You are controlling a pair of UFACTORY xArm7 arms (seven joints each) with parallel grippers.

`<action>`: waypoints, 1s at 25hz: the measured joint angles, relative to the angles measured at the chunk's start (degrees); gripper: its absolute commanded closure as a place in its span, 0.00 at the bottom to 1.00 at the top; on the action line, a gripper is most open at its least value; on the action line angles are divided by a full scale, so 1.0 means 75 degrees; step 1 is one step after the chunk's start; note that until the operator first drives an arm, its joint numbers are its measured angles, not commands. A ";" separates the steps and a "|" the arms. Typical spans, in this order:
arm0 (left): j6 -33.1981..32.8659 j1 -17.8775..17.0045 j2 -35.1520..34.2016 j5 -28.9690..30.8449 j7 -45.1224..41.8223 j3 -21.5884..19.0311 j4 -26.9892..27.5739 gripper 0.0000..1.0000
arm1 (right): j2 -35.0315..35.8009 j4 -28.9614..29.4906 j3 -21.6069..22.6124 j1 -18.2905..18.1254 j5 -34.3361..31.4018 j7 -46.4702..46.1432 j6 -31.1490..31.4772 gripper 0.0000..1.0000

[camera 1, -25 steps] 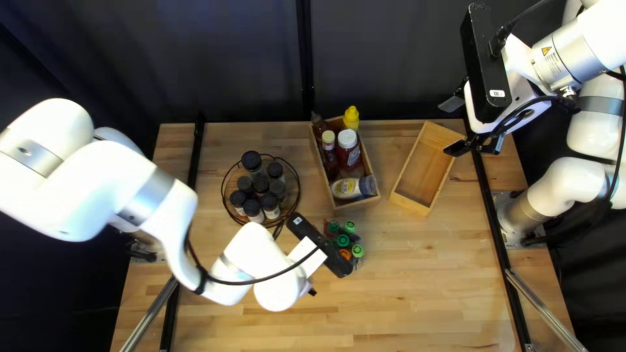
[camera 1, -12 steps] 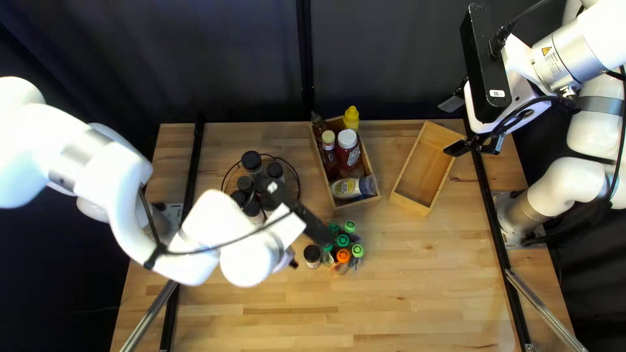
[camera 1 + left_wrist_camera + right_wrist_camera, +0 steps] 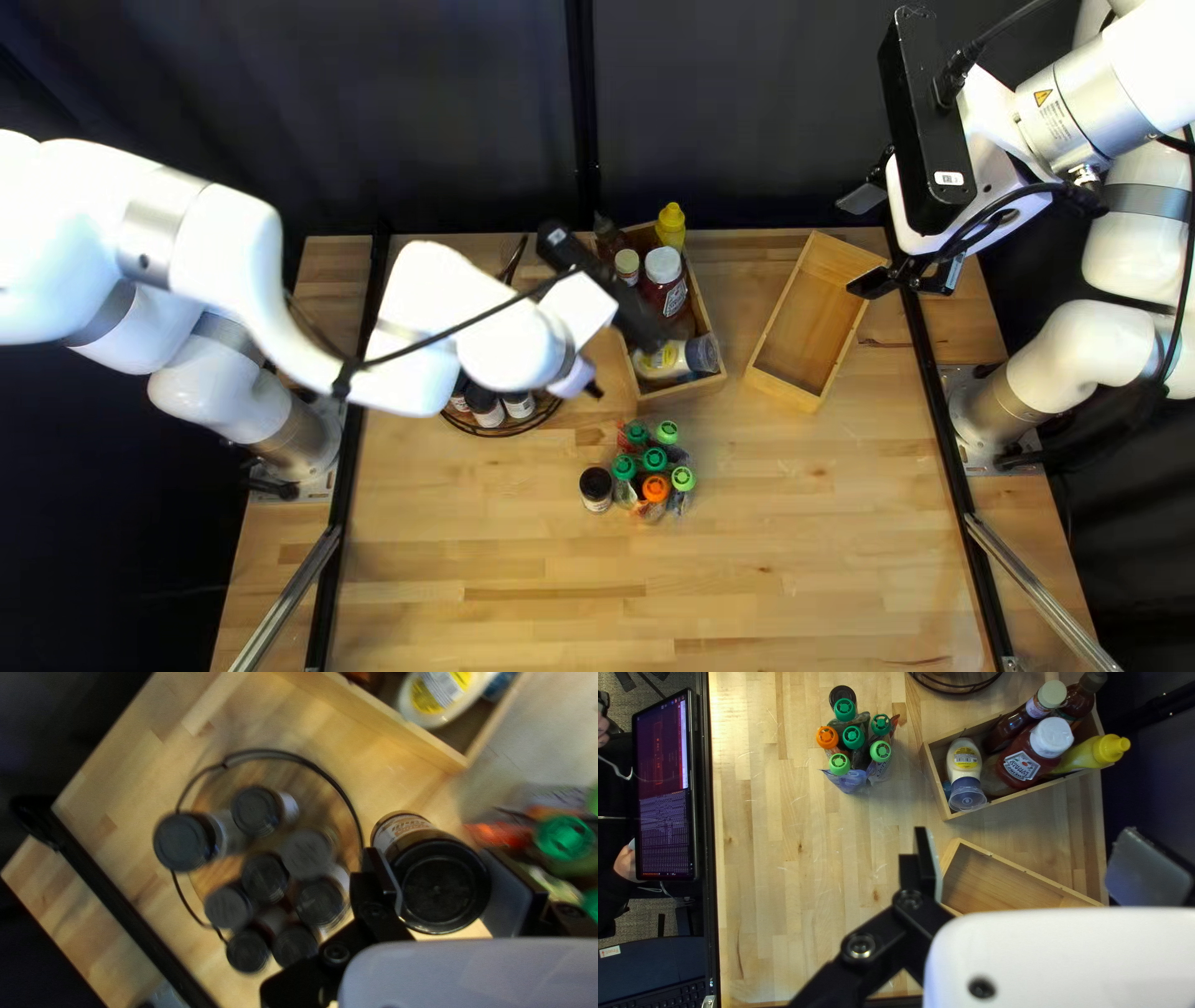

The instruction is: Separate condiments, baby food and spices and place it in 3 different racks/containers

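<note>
Bench (image 3: 772, 560): pale laminated wood; on it a wooden condiment box (image 3: 679, 388) with squeeze bottles, and a bare-floored wooden tray (image 3: 803, 324) next to it. Round rack (image 3: 265, 751), thin black wire rim — holds black-capped spice jars (image 3: 265, 877), crowded away from the condiment box.

Left gripper (image 3: 445, 886) pinches a labelled jar (image 3: 439, 883) near its broad, ribless black lid; jar's long axis runs along the jaws' reach, base pointing away from the wrist; rack lies just beside the jaws, on the side away from the capped pouches (image 3: 853, 737); left arm is nearer. Right gripper (image 3: 1036, 865): jaws spread, nothing pinched.

Judgement: spices partly sorted; next, carry jar sideways to the rack's gap facing the condiment box — lid-high grip may let the base swing; second jar (image 3: 596, 495) stands beside the pouches.
</note>
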 measured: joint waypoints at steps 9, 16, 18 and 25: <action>-0.0386 0.0286 0.0689 0.0132 0.0313 0.0369 -0.0234 1.00 | 0.0000 0.0000 0.0000 0.0000 0.0000 0.0000 0.0000 0.00; -0.0468 0.0360 0.0843 -0.0089 0.0410 0.0488 -0.0406 0.98 | 0.0000 0.0000 0.0000 0.0000 0.0000 0.0000 0.0000 0.00; -0.0448 0.0360 0.0869 -0.0153 0.0432 0.0493 -0.0409 0.97 | 0.0000 0.0000 0.0000 0.0000 0.0000 0.0000 0.0000 0.00; -0.0445 0.0375 0.1007 -0.0307 0.0515 0.0535 -0.0384 0.94 | 0.0000 0.0000 0.0000 0.0000 0.0000 0.0000 0.0000 0.00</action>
